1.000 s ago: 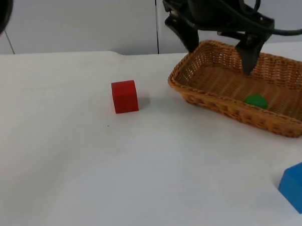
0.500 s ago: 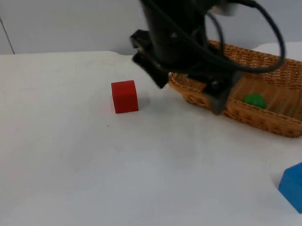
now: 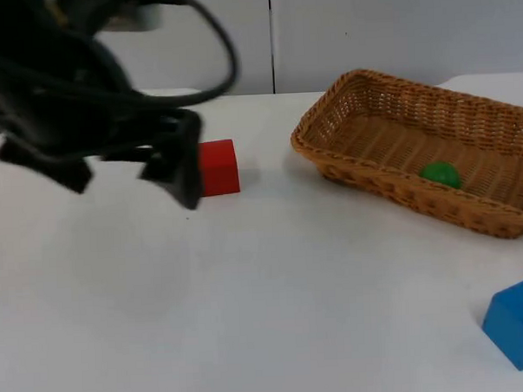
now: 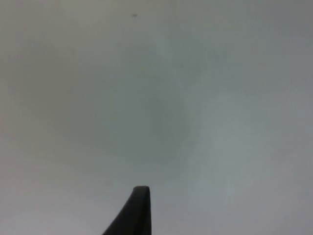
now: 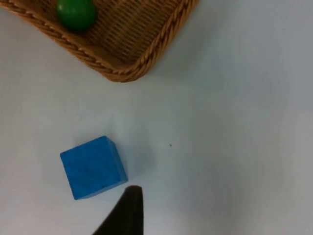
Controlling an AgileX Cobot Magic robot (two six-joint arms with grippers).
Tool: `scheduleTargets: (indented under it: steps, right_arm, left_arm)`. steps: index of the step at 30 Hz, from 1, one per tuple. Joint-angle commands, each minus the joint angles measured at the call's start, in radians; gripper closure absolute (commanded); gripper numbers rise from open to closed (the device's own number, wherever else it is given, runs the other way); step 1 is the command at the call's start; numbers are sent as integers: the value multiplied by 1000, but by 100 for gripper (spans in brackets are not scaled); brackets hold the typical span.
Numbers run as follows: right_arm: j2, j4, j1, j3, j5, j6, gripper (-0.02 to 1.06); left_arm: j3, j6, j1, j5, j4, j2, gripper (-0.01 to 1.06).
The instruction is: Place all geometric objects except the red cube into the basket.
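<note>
**Hovering left arm beside the red cube; blue cube lies loose on the worktop**

Hovering over the white worktop (image 3: 274,291), the left gripper (image 3: 126,171) hangs just to the left of the red cube (image 3: 217,167) in the top view, its dark body partly covering the cube's left edge. Its jaws stand apart with nothing between them, and the left wrist view looks down on bare white surface past one black fingertip (image 4: 136,211).

To the right of the red cube, well apart from it, sits a woven wicker basket (image 3: 329,150). A green ball (image 3: 440,174) rests inside the basket on its floor, near the front wall.

A blue cube (image 3: 517,320) lies on the worktop in front of the basket, clear of it and far from the left jaws. In the right wrist view the blue cube (image 5: 93,167) sits just beside the right arm's black fingertip (image 5: 124,211), apart from it, with the basket's rounded corner (image 5: 124,73) and the green ball (image 5: 75,13) beyond. Whether the right jaws are released or clenched cannot be told.
</note>
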Motion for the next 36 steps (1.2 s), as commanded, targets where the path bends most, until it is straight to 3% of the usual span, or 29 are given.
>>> scheduleTargets:
  steps: [1,12,17,22,26,36]
  right_arm:
    - [-3,6,-4,-2,-1,0,-1]
    - [-3,34,1,-2,17,-7,-1]
    - [-3,45,96,-2,22,-63,-1]
    - [-3,-19,247,-2,29,-54,-1]
    - [-3,-40,287,-2,29,-44,-1]
    - [-3,-25,285,-2,29,-42,-1]
  left_arm:
    - [36,-17,30,-11,-19,-45,0]
    - [226,-42,156,-20,-11,-339,0]
    - [310,-82,160,-40,22,-493,0]
    - [395,-166,160,-31,88,-638,0]
    - [416,-195,160,-1,130,-695,0]
    - [420,-217,160,24,152,-720,0]
